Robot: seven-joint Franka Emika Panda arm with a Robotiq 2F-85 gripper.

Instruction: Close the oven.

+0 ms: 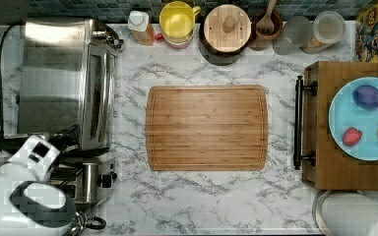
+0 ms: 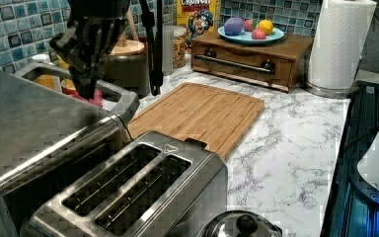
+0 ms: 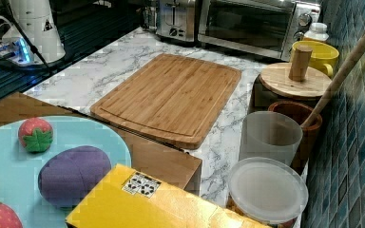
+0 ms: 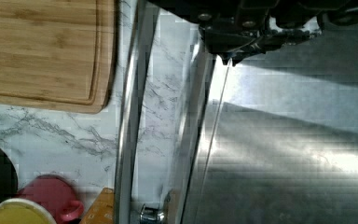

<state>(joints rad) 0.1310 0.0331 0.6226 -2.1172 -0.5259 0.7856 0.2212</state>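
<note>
The oven (image 1: pixel 64 81) stands at the top view's left edge of the marble counter (image 1: pixel 211 196), its glass-windowed door (image 1: pixel 98 96) facing the bamboo cutting board (image 1: pixel 206 128). In the right view the door (image 3: pixel 244 21) looks upright and flush with the oven's front, with the knobs (image 3: pixel 305 19) just beside it. In the wrist view the long bar handle (image 4: pixel 128 116) runs parallel to the oven's steel top (image 4: pixel 284 154), a strip of counter showing between them.

The gripper (image 2: pixel 86 81) hangs above the oven's top near the door edge in the left view — whether its fingers are parted or together cannot be told, since the dark wrist body hides them. In the wrist view its dark underside (image 4: pixel 247 32) sits over the seam between the oven's top and the door.

Just beside the oven, on the side away from the tiled wall, stands a two-slot steel toaster (image 2: pixel 138 192). On the oven's other side, along the wall, are a bottle with a white cap (image 1: pixel 140 27), a yellow mug (image 1: pixel 177 22) and a dark canister with a wooden lid (image 1: pixel 226 29). Well apart from the oven, past the cutting board, a wooden drawer box (image 1: pixel 334 167) carries a light blue plate (image 1: pixel 347 115) of toy fruit.
</note>
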